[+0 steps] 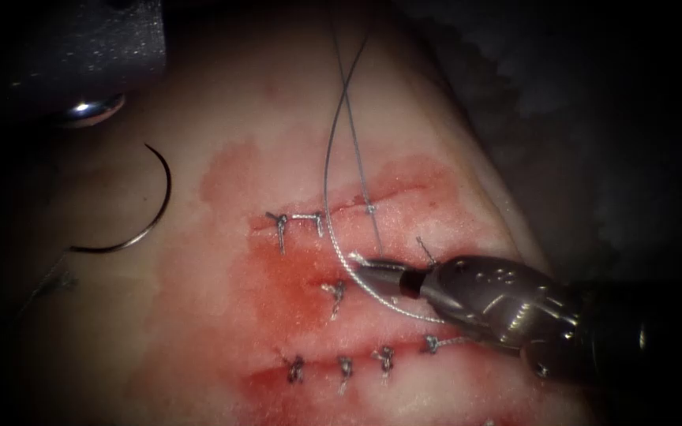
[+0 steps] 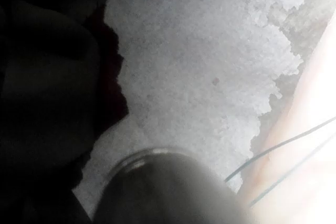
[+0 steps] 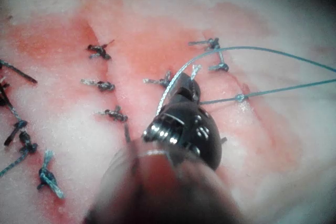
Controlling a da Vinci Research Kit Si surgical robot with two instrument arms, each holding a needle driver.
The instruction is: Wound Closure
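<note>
The curved needle (image 1: 145,214) lies loose on the tissue's (image 1: 222,118) surface, far left of the cut (image 1: 404,189), not in the tissue and held by neither tool. My right tool (image 1: 363,268) comes in from the right and is shut on the thread (image 1: 333,158) close to its frayed short end, just right of the stitched cut. From those jaws (image 3: 185,85) the thread (image 3: 252,50) arcs away in a loop. A second strand runs from a stitch point (image 1: 370,208) in the cut, and both strands cross and rise out of view. The left arm's dark shaft (image 2: 157,192) sits beside two thread strands (image 2: 283,148).
Several knotted stitches (image 1: 339,293) with cut ends sit along the red-stained cuts, another row (image 1: 344,366) nearer the front. A grey blurred block with a shiny round part (image 1: 88,106) stands at the back left. Dark cloth (image 1: 593,118) borders the tissue on the right.
</note>
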